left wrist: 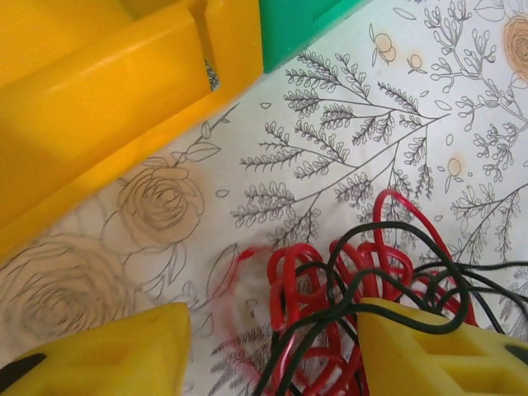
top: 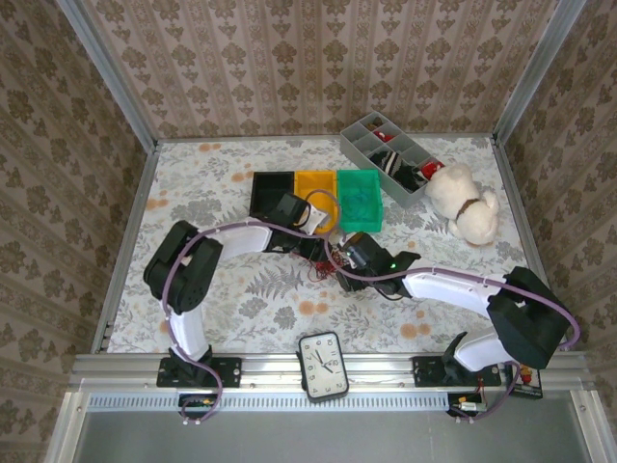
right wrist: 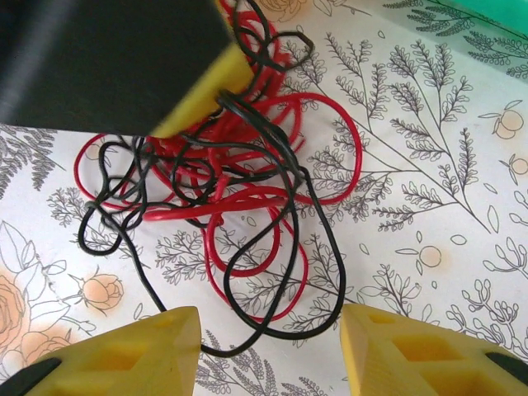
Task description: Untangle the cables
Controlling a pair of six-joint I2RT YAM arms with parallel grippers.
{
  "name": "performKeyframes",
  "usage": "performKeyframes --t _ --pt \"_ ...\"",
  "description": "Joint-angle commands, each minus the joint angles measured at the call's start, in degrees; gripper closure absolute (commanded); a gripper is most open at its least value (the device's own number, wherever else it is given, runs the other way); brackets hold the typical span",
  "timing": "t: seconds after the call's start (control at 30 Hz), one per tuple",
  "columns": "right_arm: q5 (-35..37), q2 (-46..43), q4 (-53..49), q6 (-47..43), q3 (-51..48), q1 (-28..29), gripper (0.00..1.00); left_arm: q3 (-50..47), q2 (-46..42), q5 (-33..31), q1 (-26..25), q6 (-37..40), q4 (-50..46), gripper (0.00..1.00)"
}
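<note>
Left gripper (left wrist: 272, 326): open, both yellow fingers set wide apart, low over the table. The cables (top: 326, 258) lie in 1 tangled bunch on the floral tablecloth (top: 212, 174), mid-table, just in front of the yellow bin (top: 315, 183) and green bin (top: 359, 198), between my 2 wrists. The left wrist view has the bunch right at my fingertips: the red cable (right wrist: 206, 208) loops into the gap, blurred there, and the black cable (right wrist: 328, 247) drapes over the top of my right-hand finger. I am not clamping anything.

Right gripper (right wrist: 271, 318): open too, fingers well apart, holding nothing. The tangle sits just ahead of it, with 1 black loop reaching down to the gap between the tips. Red and black strands cross many times. At the far side of the pile, the yellow tip of my left gripper touches the strands.

Black bin (top: 270, 193) is beside the yellow 1. A grey divided tray (top: 371, 145) and a plush dog (top: 465, 201) are far right. A clock (top: 323, 365) sits on the front rail, with dial figures too small to read.
</note>
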Motion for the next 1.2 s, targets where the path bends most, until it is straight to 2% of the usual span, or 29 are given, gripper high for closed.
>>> performKeyframes --t 0.0,0.13,0.3,0.43,0.57,0.87,1.17 --pt "2.1 0.46 0.79 -1.18 -0.56 0.47 0.51 -4.16 -6.95 -4.99 0.42 -0.84 5.71 0.4" --pt "2.05 0.44 0.61 -1.33 -0.16 0.74 0.51 -9.95 -13.42 -11.26 1.08 -3.33 11.82 0.35" --pt "1.96 0.76 0.25 -2.24 0.71 1.4 0.51 -16.26 -19.62 -16.63 3.32 -7.41 15.08 0.31" --pt "2.05 3.12 -0.99 -4.34 3.11 2.33 0.51 -20.52 -22.42 -16.68 5.73 -8.86 14.77 0.27" --pt "2.81 5.78 -1.26 -5.63 5.42 3.77 0.5 -23.4 -23.37 -16.65 6.25 -8.61 13.25 0.16" --pt "4.66 5.91 1.64 -5.51 5.29 4.91 0.49 -26.97 -23.25 -15.76 5.74 -10.76 15.02 0.13" --pt "1.24 3.22 3.9 -1.62 3.91 1.33 0.49 -23.31 -19.51 -15.43 2.87 -7.99 13.2 0.13"
